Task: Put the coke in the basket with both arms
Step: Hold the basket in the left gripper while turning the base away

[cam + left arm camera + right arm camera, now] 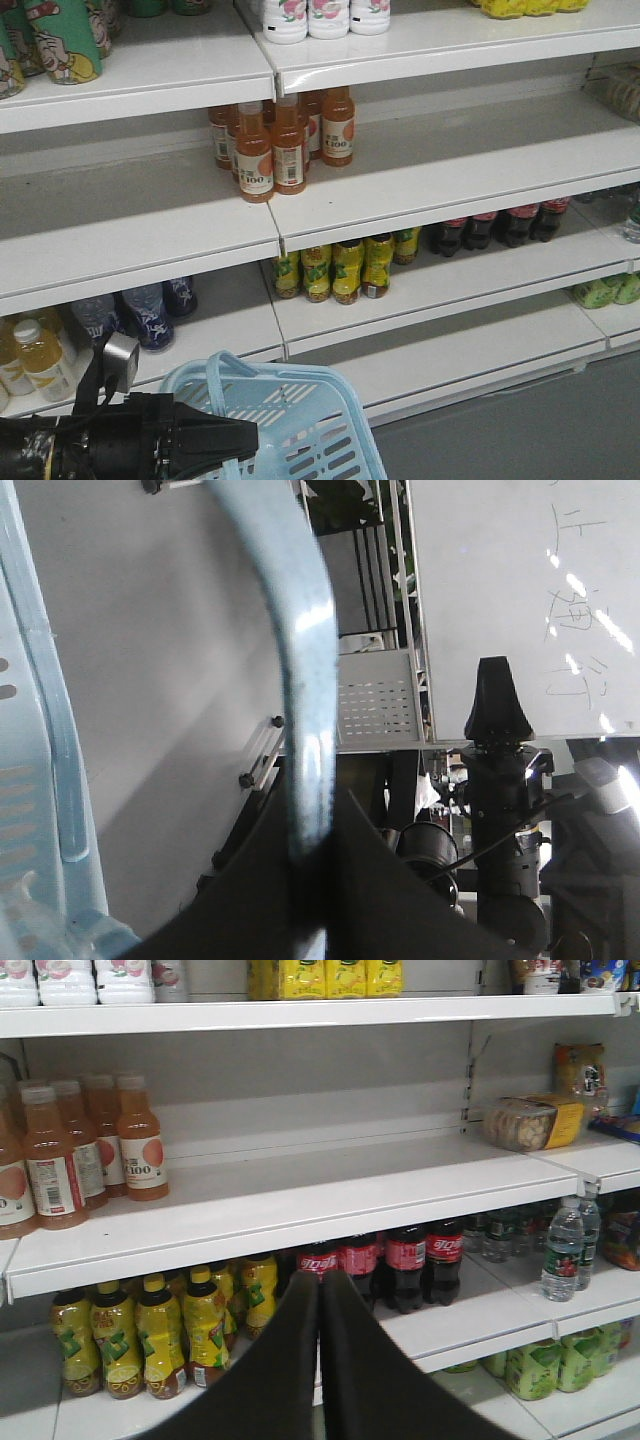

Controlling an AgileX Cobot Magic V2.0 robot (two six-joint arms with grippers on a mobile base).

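Coke is in sight; its dark cola bottles (405, 1265) with red labels stand on the low shelf (480, 1310). The light blue basket (300, 425) with slots in its sides looks light and stiff but swingy, and the left gripper (315, 820) jaws pinch its loop handle (300, 630), a good place to hold. The right gripper (320, 1360) jaws are pressed together on nothing.

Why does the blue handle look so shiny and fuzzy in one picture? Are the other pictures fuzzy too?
Left wrist view: the basket handle sits right by the lens, so it blurs, with a white glare streak; the whiteboard has bright spots too. Right wrist view: bottles look sharp, only the close black right tool is soft. Front view: a bit grainy, and a shelf edge shines.
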